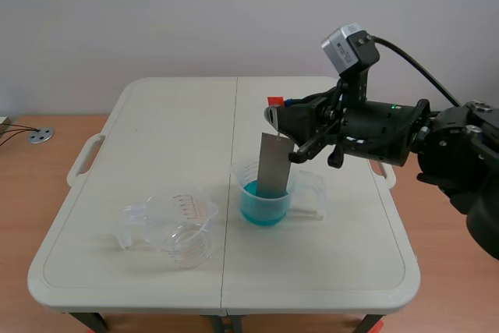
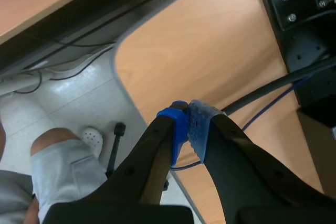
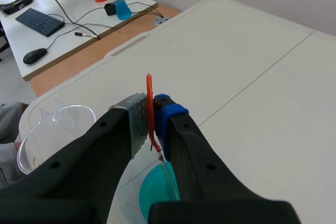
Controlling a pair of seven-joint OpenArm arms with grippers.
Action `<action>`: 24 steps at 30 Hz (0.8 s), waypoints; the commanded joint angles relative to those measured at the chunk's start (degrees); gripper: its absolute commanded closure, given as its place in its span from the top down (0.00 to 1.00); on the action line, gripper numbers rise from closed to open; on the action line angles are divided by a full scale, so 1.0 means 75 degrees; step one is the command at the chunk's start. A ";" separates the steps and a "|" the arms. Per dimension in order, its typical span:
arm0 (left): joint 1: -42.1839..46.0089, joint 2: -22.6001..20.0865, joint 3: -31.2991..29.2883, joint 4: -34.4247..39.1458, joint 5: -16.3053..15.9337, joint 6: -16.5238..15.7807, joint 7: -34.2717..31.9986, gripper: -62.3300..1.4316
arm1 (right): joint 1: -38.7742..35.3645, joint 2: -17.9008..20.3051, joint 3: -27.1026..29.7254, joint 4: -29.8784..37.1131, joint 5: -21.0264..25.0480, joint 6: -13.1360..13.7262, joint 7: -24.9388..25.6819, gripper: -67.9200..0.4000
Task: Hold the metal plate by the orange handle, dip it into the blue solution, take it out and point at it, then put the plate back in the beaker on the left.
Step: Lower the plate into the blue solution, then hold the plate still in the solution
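table (image 1: 156, 130) — white, folding | clear beaker (image 1: 175, 228) left | blue-solution beaker (image 1: 265, 212) — middle

Upright grey metal plate (image 1: 274, 163) dips into the beaker (image 1: 306, 189) of blue solution (image 1: 261, 210)

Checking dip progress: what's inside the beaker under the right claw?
Seen: blue liquid low in the beaker, plus the lower end of the metal plate, hung from the right claw. The plate's bottom edge is hidden.

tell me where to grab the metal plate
By the orange handle at its top, coming in level from the right, above the rim: the metal plate hangs upright, lower end inside the beaker of blue solution. The right gripper is shut on it there.
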 commanded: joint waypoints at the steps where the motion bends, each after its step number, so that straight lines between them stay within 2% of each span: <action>1: 0.0006 0.0146 0.0023 0.0111 0.0160 -0.0012 -0.0003 0.07 | 0.0157 -0.0041 0.0000 0.0082 -0.0061 0.0088 0.0058 0.02; 8: 0.0009 0.0702 0.0189 0.0102 0.0790 -0.0012 0.0388 0.07 | 0.0154 -0.0102 0.0000 0.0079 -0.0338 0.0088 0.0052 0.02; 24: 0.0006 0.0784 0.0189 0.0102 0.0807 -0.0012 0.0455 0.07 | 0.0157 -0.0105 0.0003 0.0079 -0.0344 0.0088 0.0058 0.02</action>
